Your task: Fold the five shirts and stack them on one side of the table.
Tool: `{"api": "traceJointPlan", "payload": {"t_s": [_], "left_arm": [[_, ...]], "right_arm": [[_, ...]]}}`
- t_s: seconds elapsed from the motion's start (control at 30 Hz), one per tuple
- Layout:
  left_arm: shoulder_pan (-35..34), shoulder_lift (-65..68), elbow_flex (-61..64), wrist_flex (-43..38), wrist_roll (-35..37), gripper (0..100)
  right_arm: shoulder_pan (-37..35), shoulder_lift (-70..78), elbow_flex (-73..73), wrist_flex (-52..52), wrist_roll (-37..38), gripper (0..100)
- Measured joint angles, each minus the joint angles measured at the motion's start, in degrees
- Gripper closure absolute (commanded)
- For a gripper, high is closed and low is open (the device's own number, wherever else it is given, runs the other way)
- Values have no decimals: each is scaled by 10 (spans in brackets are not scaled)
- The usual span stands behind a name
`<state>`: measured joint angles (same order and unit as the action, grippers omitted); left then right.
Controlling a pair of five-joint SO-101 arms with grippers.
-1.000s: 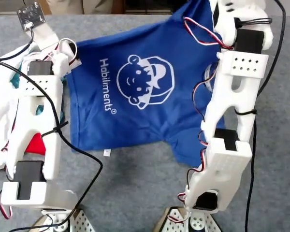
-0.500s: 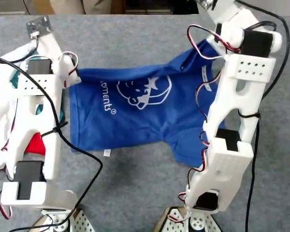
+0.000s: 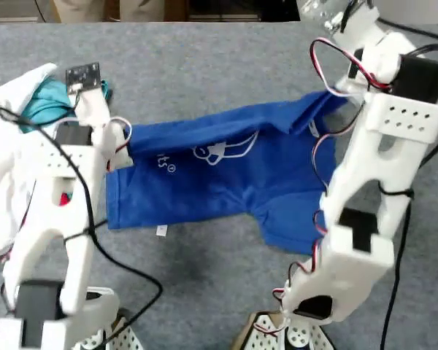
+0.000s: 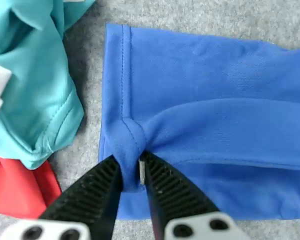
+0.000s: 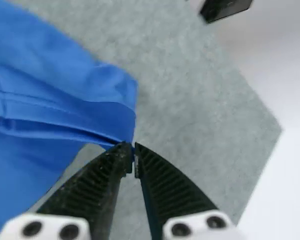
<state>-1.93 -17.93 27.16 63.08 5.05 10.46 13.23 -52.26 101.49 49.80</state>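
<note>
A blue shirt with a white print lies across the middle of the grey table, its far half doubled over toward the front. In the left wrist view, my left gripper is shut on a bunched pinch of the blue shirt near its hem seam. In the high view that left gripper sits at the shirt's left edge. My right gripper is shut on the folded edge of the blue shirt, held above the table at the shirt's far right corner.
A heap of other shirts lies at the left: white, teal and red; teal and red lie close beside my left gripper. Bare grey table covering extends beyond the shirt and in front of it.
Both grippers have drawn the shirt's far edge toward the front. The fold now covers most of the print, and more of the teal shirt has come into sight at the left.
</note>
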Motion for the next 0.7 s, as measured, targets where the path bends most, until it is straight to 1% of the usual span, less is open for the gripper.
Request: {"api": "traceJointPlan", "payload": {"t_s": [0.1, 0.27, 0.5, 0.6, 0.7], "left_arm": [[0, -25, 48, -29, 0, 982], [0, -31, 98, -41, 3, 982], [0, -33, 119, -44, 4, 982], [0, -40, 131, -44, 4, 982], [0, -40, 142, -33, 4, 982]], "right_arm": [[-2, -71, 130, -17, 2, 995], [-1, -200, 362, -89, 11, 995], [-1, -418, 693, -208, 18, 995], [17, -501, 788, -224, 24, 995], [37, -562, 841, -227, 40, 995]]}}
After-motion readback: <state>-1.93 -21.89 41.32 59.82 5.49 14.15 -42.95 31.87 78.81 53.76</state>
